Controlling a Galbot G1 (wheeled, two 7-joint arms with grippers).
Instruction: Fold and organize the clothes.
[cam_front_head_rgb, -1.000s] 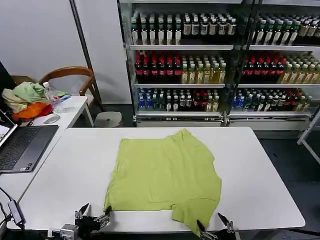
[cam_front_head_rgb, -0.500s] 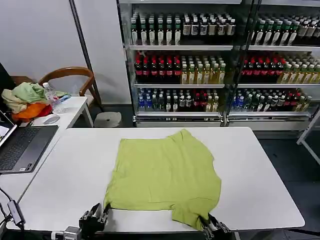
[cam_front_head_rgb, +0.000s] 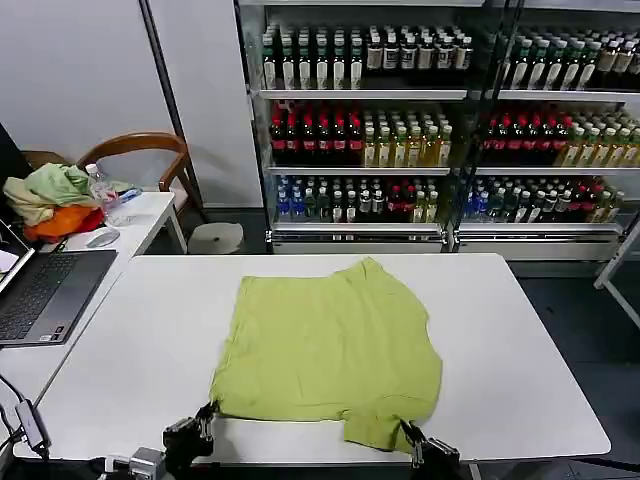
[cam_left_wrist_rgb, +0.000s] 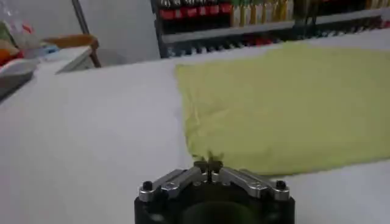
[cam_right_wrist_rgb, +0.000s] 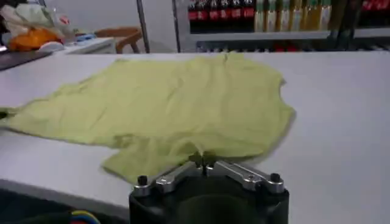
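1. While the lime-green T-shirt (cam_front_head_rgb: 330, 355) lies flat mid-tabletop (cam_front_head_rgb: 520, 370), no fold looks made yet
2. Left gripper (cam_front_head_rgb: 205, 425) fingers pinch its near left corner
3. Right gripper (cam_front_head_rgb: 418, 447) fingers clamp its near right sleeve edge

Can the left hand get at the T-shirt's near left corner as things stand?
Probably yes: the left hand is already shut on the T-shirt at that corner, at the table's near edge, with nothing between them.
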